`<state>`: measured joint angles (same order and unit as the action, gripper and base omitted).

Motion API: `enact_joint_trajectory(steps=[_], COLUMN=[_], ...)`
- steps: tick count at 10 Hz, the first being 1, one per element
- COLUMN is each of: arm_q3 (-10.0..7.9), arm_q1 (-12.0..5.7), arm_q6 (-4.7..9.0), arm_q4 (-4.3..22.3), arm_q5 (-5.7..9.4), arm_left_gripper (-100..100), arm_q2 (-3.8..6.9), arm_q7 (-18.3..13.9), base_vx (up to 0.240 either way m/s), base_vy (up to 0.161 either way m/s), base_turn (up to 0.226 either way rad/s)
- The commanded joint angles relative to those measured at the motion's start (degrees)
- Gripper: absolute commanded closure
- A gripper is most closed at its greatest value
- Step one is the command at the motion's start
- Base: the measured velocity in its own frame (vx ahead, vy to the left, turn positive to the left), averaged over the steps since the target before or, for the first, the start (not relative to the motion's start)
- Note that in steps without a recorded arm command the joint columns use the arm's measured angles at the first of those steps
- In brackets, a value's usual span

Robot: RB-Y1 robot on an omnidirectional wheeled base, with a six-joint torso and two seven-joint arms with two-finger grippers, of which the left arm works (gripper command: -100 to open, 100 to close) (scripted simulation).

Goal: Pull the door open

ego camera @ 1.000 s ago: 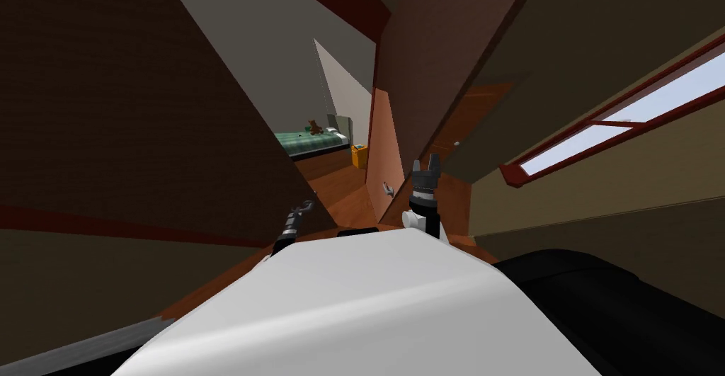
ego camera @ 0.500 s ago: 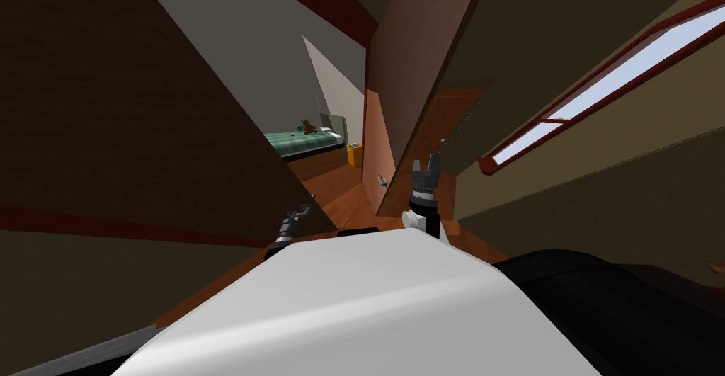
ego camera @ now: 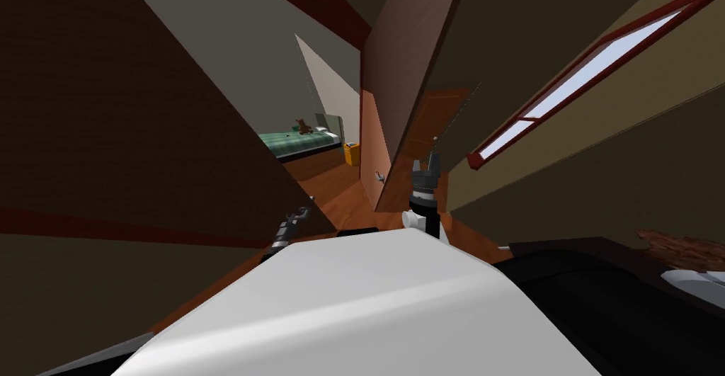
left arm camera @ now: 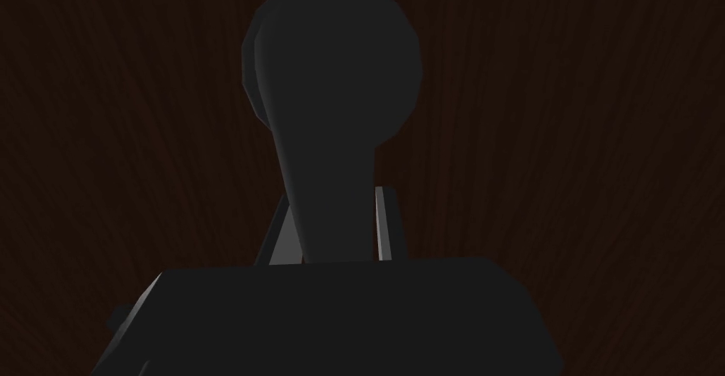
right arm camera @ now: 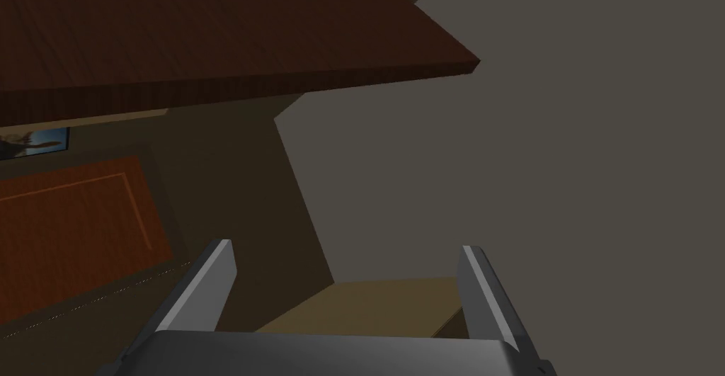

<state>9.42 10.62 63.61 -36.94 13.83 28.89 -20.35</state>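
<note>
At my left wrist, the left gripper (left arm camera: 331,205) is clamped on the dark door handle (left arm camera: 333,74). The handle's neck is between the two fingers, and its round end stands against the dim brown door (left arm camera: 566,110), whose edges are cut off. From the head camera that hand looks tiny at the door's lower corner. The right gripper (right arm camera: 347,246) is spread wide, holding nothing.

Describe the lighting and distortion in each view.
Head view: rolled and wide-angle, straight edges splaying to the corners, the window the brightest patch. Left wrist view: very dim, the door handle a near-black shape in the left gripper against the dark door. Right wrist view: evenly lit, the right gripper open.
</note>
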Motion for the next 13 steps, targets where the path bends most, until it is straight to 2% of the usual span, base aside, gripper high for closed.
enact_joint_trajectory(steps=[1, 2, 3, 11, 12, 13], arm_q3=[0.99, 0.32, 0.80, 3.27, 2.69, 2.45], arm_q1=[0.86, 0.37, 0.92, 3.34, 2.83, 1.74], arm_q6=[1.58, 0.76, 1.97, 8.28, 7.71, 6.81], arm_q4=[0.1, 0.1, 0.7, 3.3, 3.6, 4.2], arm_q5=[-0.35, -0.05, -0.03, 0.18, 0.41, -0.04], arm_left_gripper=[100, 100, 100, 100, 100, 100], arm_q2=[-0.04, 0.18, 0.41, 1.56, 1.98, 1.50], arm_q7=[-0.5, -0.2, -0.5, -2.1, -2.1, -2.0], base_vx=[-0.127, -0.061, -0.147, -0.226, -0.099, -0.163], base_vy=[0.040, 0.021, 0.037, 0.062, 0.028, 0.039], base_turn=[-0.080, -0.009, -0.185, -0.185, -0.004, -0.107])
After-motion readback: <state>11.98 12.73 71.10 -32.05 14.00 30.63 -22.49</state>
